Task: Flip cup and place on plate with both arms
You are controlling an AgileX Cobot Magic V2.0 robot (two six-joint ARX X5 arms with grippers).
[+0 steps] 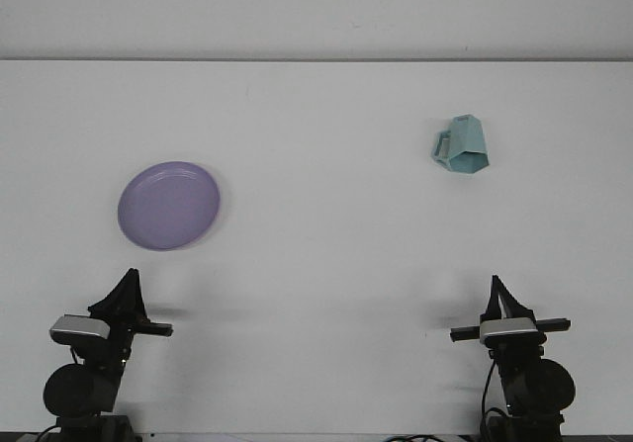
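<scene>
A wide white desk (pixel 326 254) is seen from the front, running back to a pale wall. On the left half of the desk a lilac plate (pixel 168 206) is laid flat, its shallow dish facing upward and nothing resting in it. On the right half, farther back than the plate, a pale teal cup (pixel 462 145) with faceted sides is found; it is tipped over rather than stood upright, with one flat end turned toward the camera and slightly to the right, and its handle is shown on the left side. Whether that near end is the base or the mouth cannot be told from this view. The cup and the plate are set well apart, with bare desk between them. At the bottom left the left gripper (pixel 127 286) is seen at the near edge, pointed up and away from the camera, near the plate's front rim but not touching it. At the bottom right the right gripper (pixel 496 292) is held likewise at the near edge, well short of the cup. Nothing is held by either arm. The jaws on both sides are closed, each pair viewed edge-on as a single dark wedge.
</scene>
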